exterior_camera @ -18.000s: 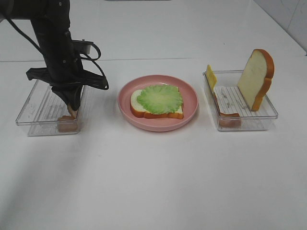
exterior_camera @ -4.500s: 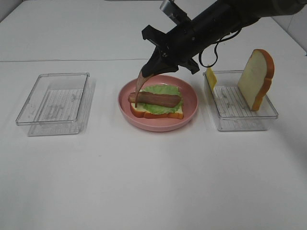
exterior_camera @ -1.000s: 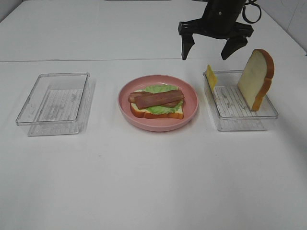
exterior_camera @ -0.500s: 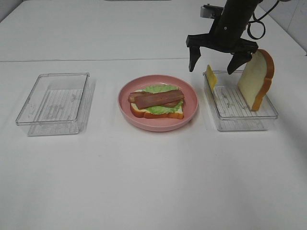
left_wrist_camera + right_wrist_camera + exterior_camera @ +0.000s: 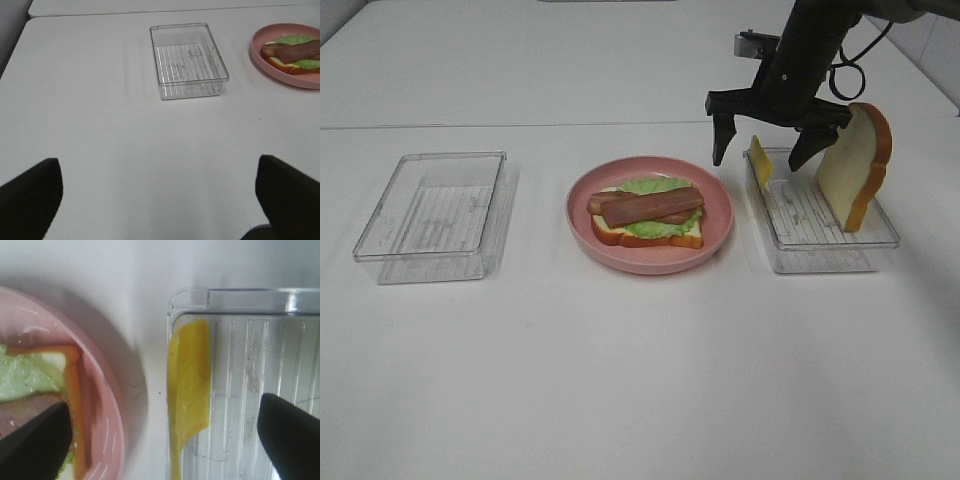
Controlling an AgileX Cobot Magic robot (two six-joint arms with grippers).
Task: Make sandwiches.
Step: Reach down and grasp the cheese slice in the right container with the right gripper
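- Two claws show above a white worktop (image 5: 640,400); both are spread wide open and grip nothing.
- The right claw (image 5: 757,162) points straight down. Its two dark fingers straddle one end wall of a clear plastic tray (image 5: 830,262).
- A thin yellow cheese slice (image 5: 760,165) stands on edge directly below this claw, between its two fingers. The wrist view shows it inside the tray, pressed against that end wall, with neither finger touching it.
- A white bread slice (image 5: 855,165) with a tan-orange crust stands upright in the same tray, just beyond the claw's outer finger. Whether finger and bread touch cannot be told.
- A pink plate (image 5: 582,215) sits on the worktop just beside the claw's other finger, towards the left arm's side.
- The unfinished sandwich (image 5: 650,240) lies on the plate, off to that same side of the right claw. It is one bread slice at the bottom, ruffled green lettuce (image 5: 655,184) on it, and brown bacon strips (image 5: 645,207) laid across the top.
- The left claw (image 5: 160,197) hovers over the worktop, well apart from everything. A second clear tray (image 5: 189,60) lies ahead of it, and the plate is further off to one side.
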